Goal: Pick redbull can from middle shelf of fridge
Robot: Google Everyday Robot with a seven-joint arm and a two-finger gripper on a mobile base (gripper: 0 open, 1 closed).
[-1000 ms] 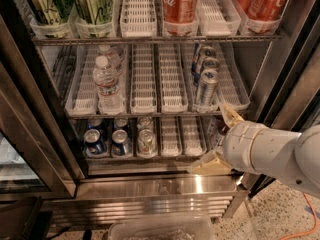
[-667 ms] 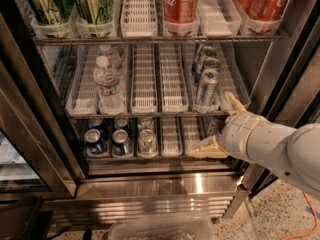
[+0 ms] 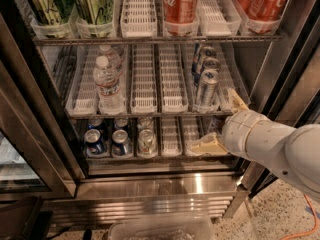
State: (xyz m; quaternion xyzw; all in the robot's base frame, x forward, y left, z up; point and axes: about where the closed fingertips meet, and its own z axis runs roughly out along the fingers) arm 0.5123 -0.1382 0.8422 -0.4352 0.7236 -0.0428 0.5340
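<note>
Three slim silver-and-blue redbull cans stand in a row front to back, the front one (image 3: pixel 206 87) at the right of the middle shelf (image 3: pixel 150 113) of the fridge (image 3: pixel 35 129). My gripper (image 3: pixel 220 122) is open at the shelf's front right. Its upper finger (image 3: pixel 236 99) is just right of the front can. Its lower finger (image 3: pixel 207 145) hangs below the rack, in front of the bottom shelf. Nothing is held. My white arm (image 3: pixel 272 146) comes in from the right.
Water bottles (image 3: pixel 106 84) stand at the shelf's left, with white slotted trays (image 3: pixel 172 81) between. Red Coca-Cola cans (image 3: pixel 179 4) and green cans (image 3: pixel 92 4) are above, short blue cans (image 3: pixel 95 142) below. The door frame (image 3: pixel 287 69) is right of the arm. A clear bin (image 3: pixel 160 229) sits on the floor.
My gripper has risen a little and edged closer to the front redbull can; its upper finger now reaches higher beside the can. The cans and bottles have not moved.
</note>
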